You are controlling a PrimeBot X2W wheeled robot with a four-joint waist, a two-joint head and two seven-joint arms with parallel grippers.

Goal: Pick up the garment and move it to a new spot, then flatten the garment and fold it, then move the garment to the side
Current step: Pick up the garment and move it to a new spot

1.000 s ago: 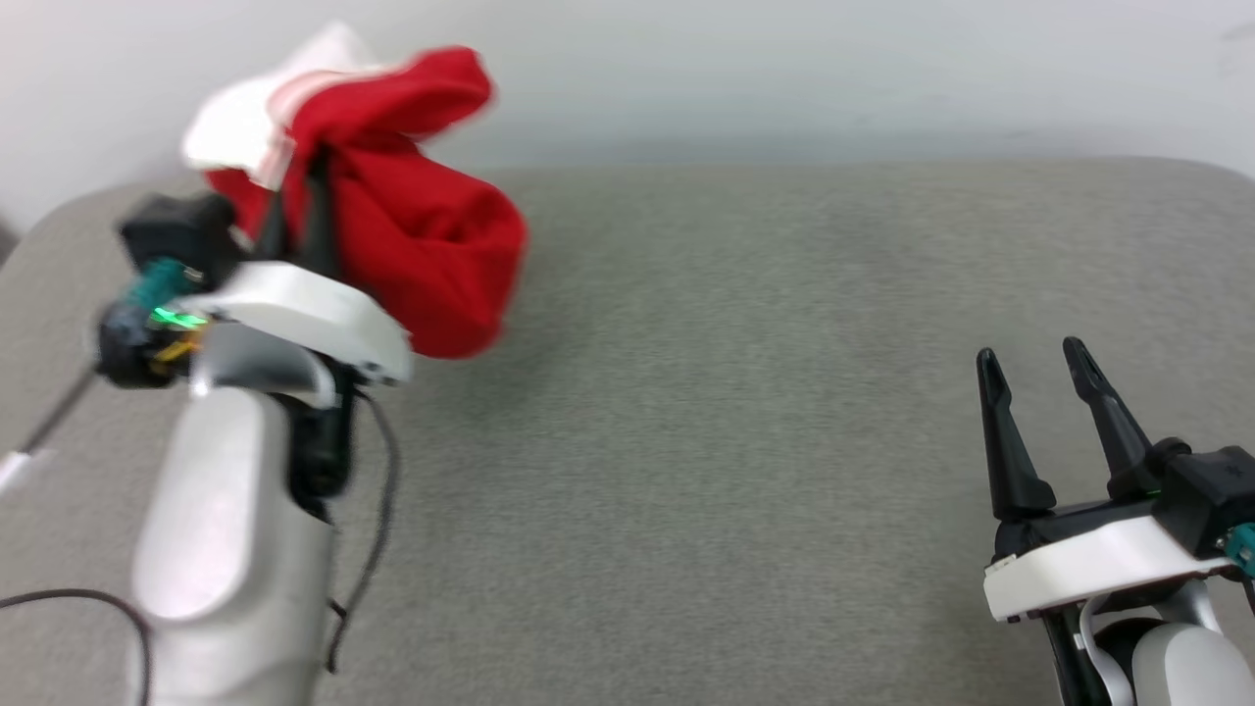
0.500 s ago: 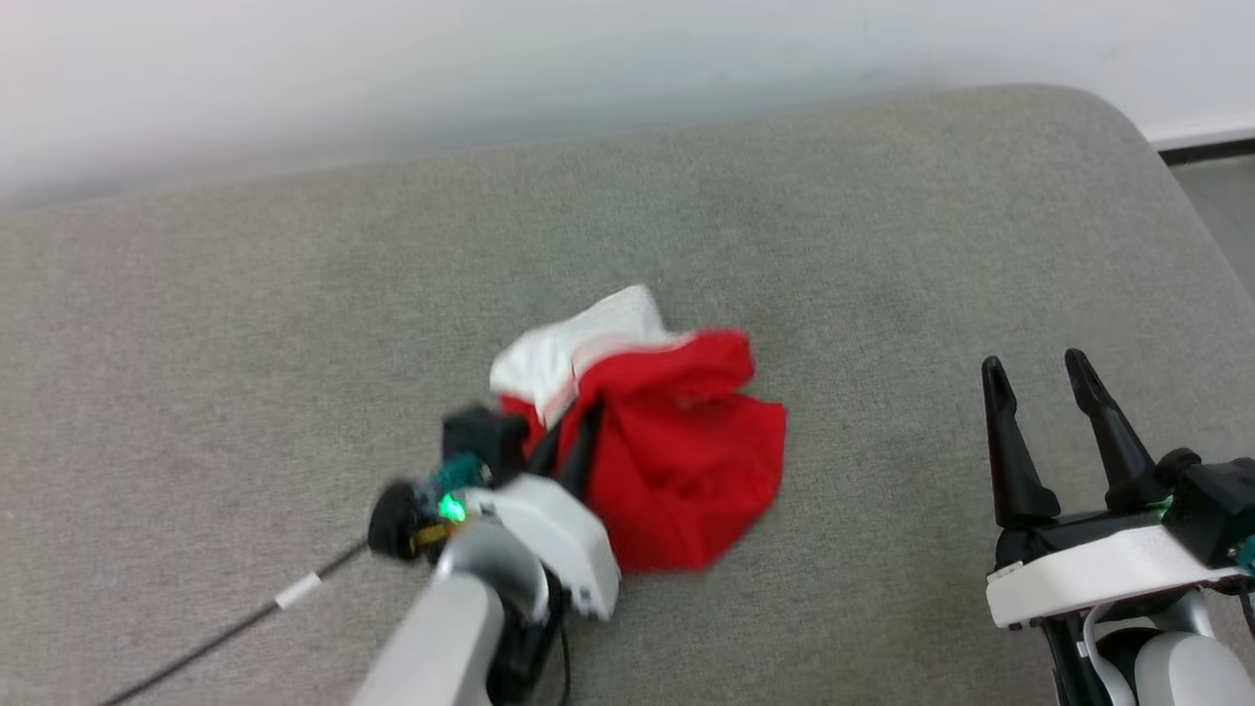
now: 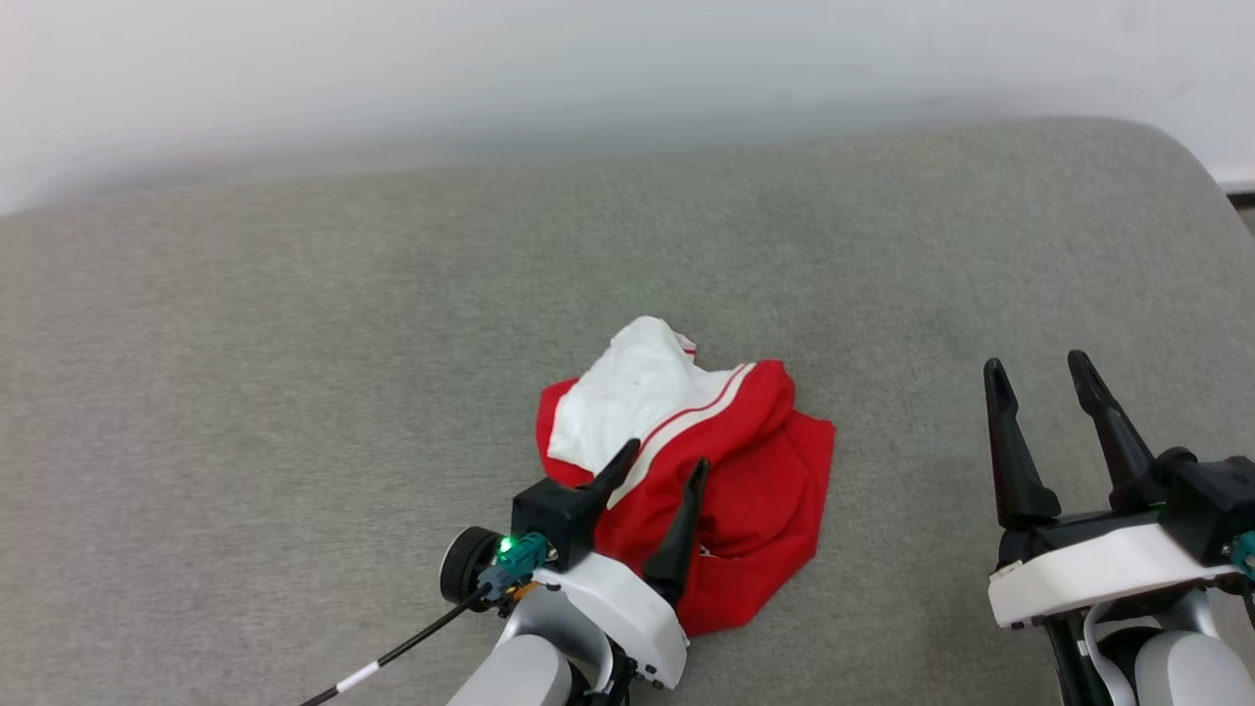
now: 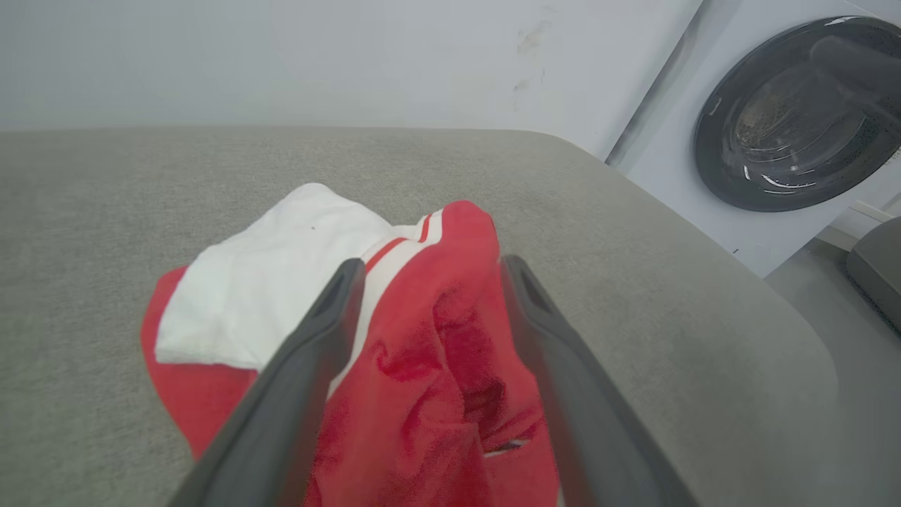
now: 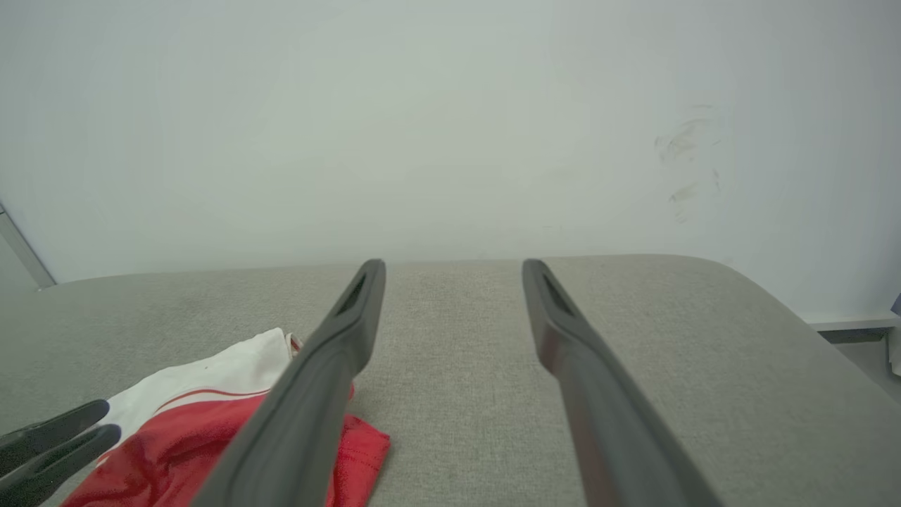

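One garment [image 3: 745, 490], two end effectors, one washer and one cable: that is the count. The garment, red with a white sleeve and red-and-white trim, lies crumpled in a heap on the grey fabric worktop [image 3: 294, 392], about midway across it and toward its near side. The left end effector [image 3: 667, 455] sits at the garment's near edge, released, its two dark fingers spread wide with a raised red fold between them. The right end effector [image 3: 1035, 361] hangs well to the right of the garment, also released, its fingers apart over bare worktop. A black cable [image 3: 392, 657] with a white band runs away from the left wrist, left of the garment. Beyond the garment the worktop ends in rounded corners against a plain pale wall [image 3: 588, 69]. Past the worktop's right corner stands the white washer [image 4: 795, 113]; what is behind its dark round door cannot be told
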